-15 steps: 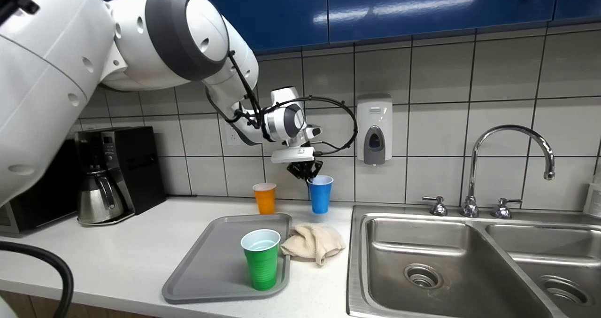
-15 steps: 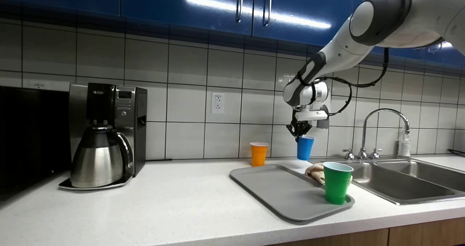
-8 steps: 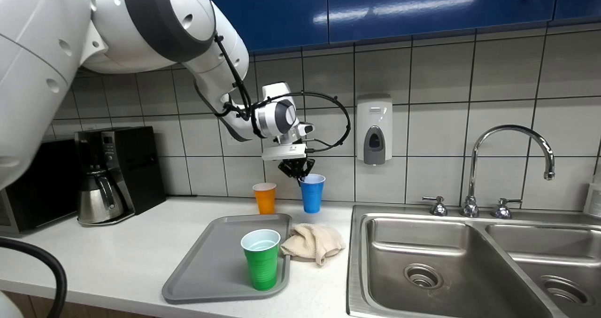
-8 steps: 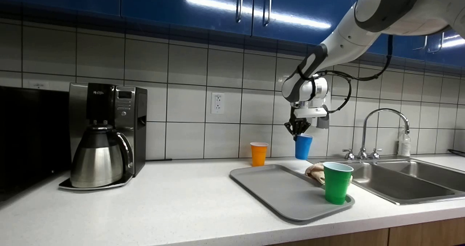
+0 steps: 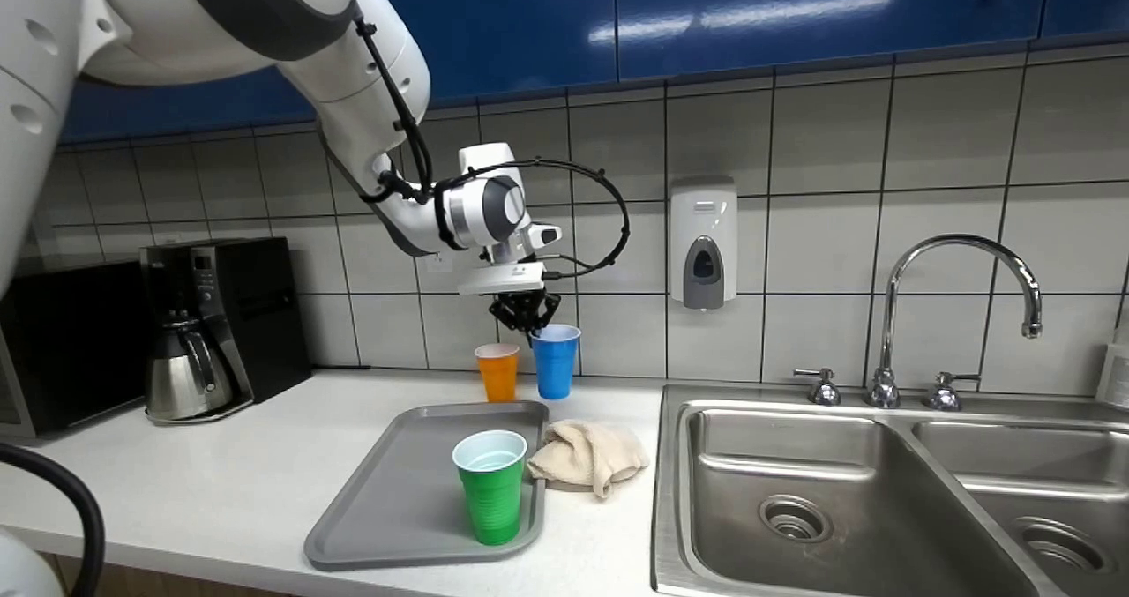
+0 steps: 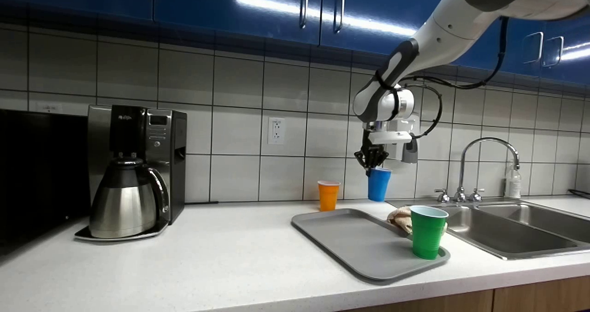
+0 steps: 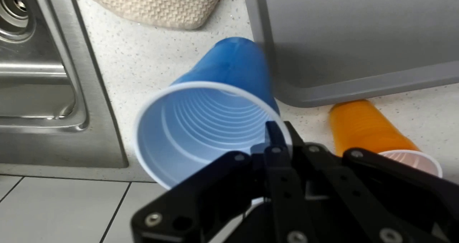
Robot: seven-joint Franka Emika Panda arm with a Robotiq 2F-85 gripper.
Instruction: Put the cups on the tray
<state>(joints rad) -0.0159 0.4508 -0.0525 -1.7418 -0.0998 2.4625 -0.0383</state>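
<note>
My gripper (image 5: 532, 337) is shut on the rim of the blue cup (image 5: 556, 366), one finger inside it and one outside. The blue cup (image 6: 379, 185) appears held a little above the counter, behind the tray, tilted slightly. In the wrist view I look into its mouth, its blue wall (image 7: 233, 63) beside the tray's corner. The orange cup (image 5: 498, 375) stands upright on the counter behind the tray and also shows in the wrist view (image 7: 362, 128). The green cup (image 5: 492, 500) stands upright on the grey tray (image 5: 406, 491), near its front corner; it is out of the wrist view.
A beige cloth (image 5: 589, 456) lies against the tray's side, between it and the steel sink (image 5: 670, 491). A coffee maker (image 6: 133, 173) stands on the counter. A soap dispenser (image 5: 703, 244) hangs on the tiled wall behind. Blue cabinets (image 6: 230, 8) are overhead.
My gripper and the blue cup have moved left in both exterior views, toward the orange cup, and slightly up. The orange cup, green cup, tray and cloth have not moved.
</note>
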